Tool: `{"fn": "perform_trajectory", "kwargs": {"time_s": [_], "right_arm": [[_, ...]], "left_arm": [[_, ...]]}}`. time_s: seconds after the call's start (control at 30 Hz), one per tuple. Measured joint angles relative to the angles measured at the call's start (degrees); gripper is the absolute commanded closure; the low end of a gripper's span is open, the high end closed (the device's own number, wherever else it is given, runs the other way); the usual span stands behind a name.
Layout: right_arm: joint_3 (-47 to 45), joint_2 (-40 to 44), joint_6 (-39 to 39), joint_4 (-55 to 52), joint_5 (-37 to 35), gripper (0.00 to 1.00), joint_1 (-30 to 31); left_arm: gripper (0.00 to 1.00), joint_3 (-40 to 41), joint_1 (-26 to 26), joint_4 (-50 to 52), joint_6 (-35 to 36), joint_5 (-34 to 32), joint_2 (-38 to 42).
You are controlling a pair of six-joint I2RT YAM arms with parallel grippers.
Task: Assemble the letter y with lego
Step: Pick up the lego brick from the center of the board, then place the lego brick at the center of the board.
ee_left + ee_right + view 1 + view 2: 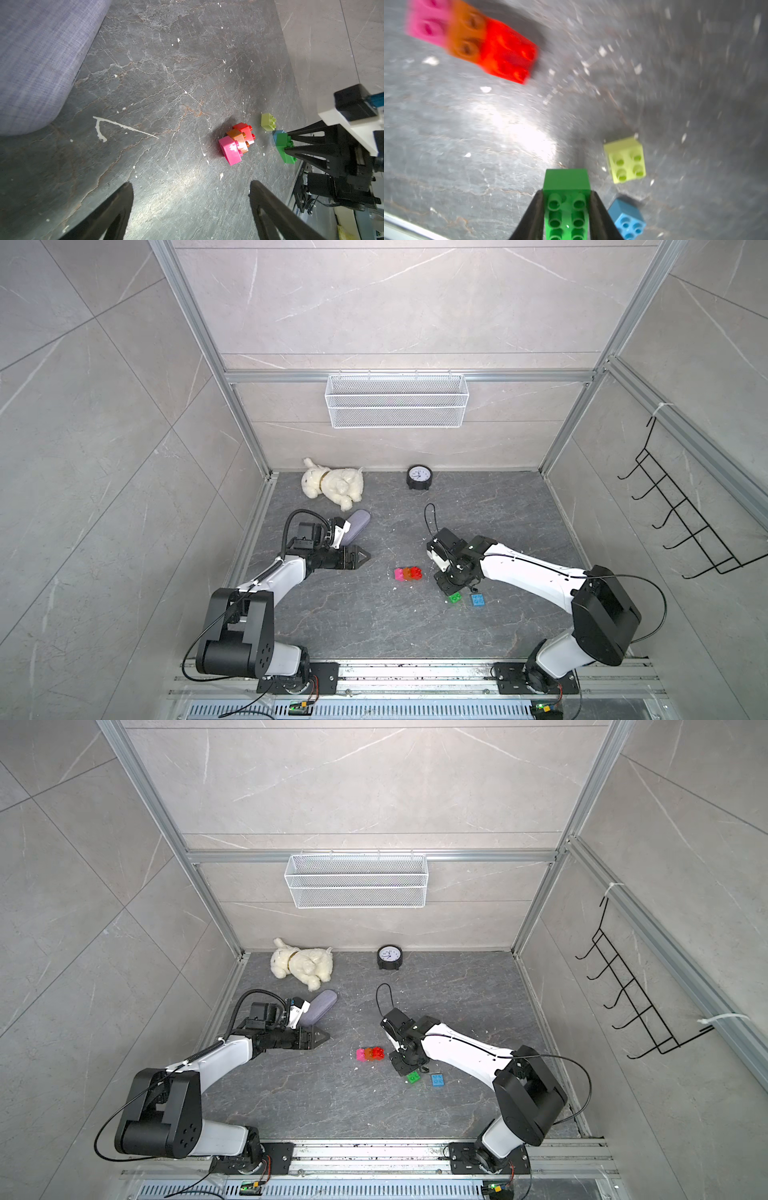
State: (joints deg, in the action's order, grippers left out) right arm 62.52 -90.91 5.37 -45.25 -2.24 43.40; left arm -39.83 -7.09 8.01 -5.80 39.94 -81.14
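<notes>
Pickup step: right pincer (566,191) clamps the long green brick (566,178); left pincer (190,184) gapes empty. Next, probably press it onto the red brick (508,52).

Both top views: bright, even overhead light, sharp throughout; straight lines stay straight toward edges.
Left wrist view: sharp centre; white glare on worktop (166,83) by left claw (190,182); brick stack (236,141) throws short soft shadow; lilac case (41,62) in focus.
Right wrist view: motion blur smears brick stack; strong glare mid-worktop; green brick (566,180) crisp.
</notes>
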Motion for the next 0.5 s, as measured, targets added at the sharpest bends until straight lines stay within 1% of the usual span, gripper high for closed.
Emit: {"fn": "perform_trajectory", "kwargs": {"time_s": [0.13, 0.27, 0.37, 0.5], "right_arm": [[1.88, -1.38, -12.15, -1.51, 0.11, 0.67, 0.09], [1.9, -2.23, -22.58, -2.97, 1.25, 0.67, 0.09], [1.9, -3.1, -28.22, -3.43, 2.99, 0.67, 0.09], [1.88, -5.22, -32.81, -3.41, 5.92, 0.66, 0.13]], "left_arm": [[0.09, 0.0, 0.52, 0.46, 0.48, -0.44, 0.0], [0.1, 0.0, 1.33, 0.57, 0.72, -0.66, 0.02], [0.1, 0.0, 1.7, 0.63, 0.87, -0.79, 0.07], [0.1, 0.0, 1.99, 0.7, 0.9, -0.83, 0.22]]}}
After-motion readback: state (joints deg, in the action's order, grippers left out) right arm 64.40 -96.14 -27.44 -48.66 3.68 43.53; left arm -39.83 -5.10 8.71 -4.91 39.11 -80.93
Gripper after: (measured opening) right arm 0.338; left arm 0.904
